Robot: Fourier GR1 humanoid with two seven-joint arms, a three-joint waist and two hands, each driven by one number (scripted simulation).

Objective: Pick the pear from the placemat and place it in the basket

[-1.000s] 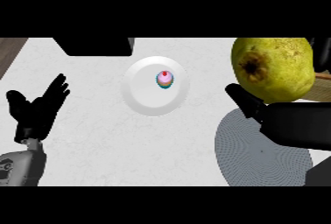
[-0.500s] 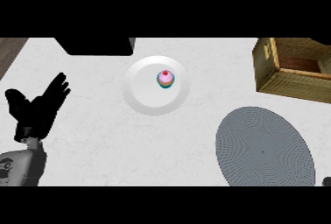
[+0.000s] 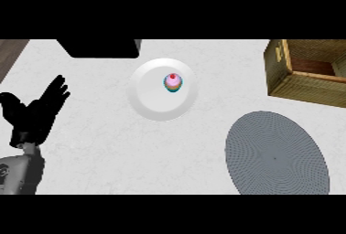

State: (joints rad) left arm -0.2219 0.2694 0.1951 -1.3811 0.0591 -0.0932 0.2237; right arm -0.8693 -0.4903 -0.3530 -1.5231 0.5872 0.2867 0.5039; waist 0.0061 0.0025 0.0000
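Note:
The round grey placemat (image 3: 276, 154) lies at the lower right with nothing on it. The wooden basket (image 3: 307, 71) stands at the upper right, partly cut off by the view's edge; what shows of its inside holds no pear. No pear shows anywhere. My left hand (image 3: 35, 112) rests open at the left edge, fingers up, far from both. My right hand is out of view.
A white plate (image 3: 152, 98) with a small pink cupcake (image 3: 173, 82) sits at the upper middle. A black object (image 3: 101, 47) lies at the counter's top edge. A brown strip (image 3: 10, 52) shows at the upper left.
One second ago my right hand held the pear high, close to the view, at the upper right. Both then left the view, uncovering the basket and placemat. The left hand shifted slightly left.

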